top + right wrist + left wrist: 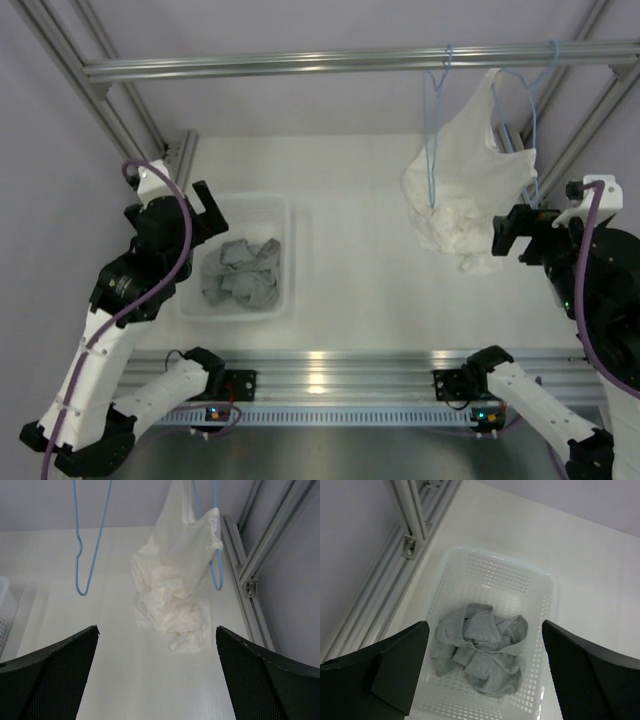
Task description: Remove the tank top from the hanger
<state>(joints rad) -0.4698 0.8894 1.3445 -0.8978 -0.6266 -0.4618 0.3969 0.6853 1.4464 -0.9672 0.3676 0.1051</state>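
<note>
Over basket (250,200): left jaws spread, aimed nearly level | right jaws spread, raised

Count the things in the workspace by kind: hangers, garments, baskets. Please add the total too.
Hangers: 2, the bare blue hanger and the blue hanger with the white garment
Garments: 2, the grey tank top and the white garment
Baskets: 1, the white basket, holding the tank top
Total: 5

Under the left claw (484,640), the tank top (482,652) is soft grey knit cloth in a holey white plastic basket (495,567). In front of the right claw (157,635), the hanger (87,540) is thin smooth blue wire above the matt white counter (115,680).
</note>
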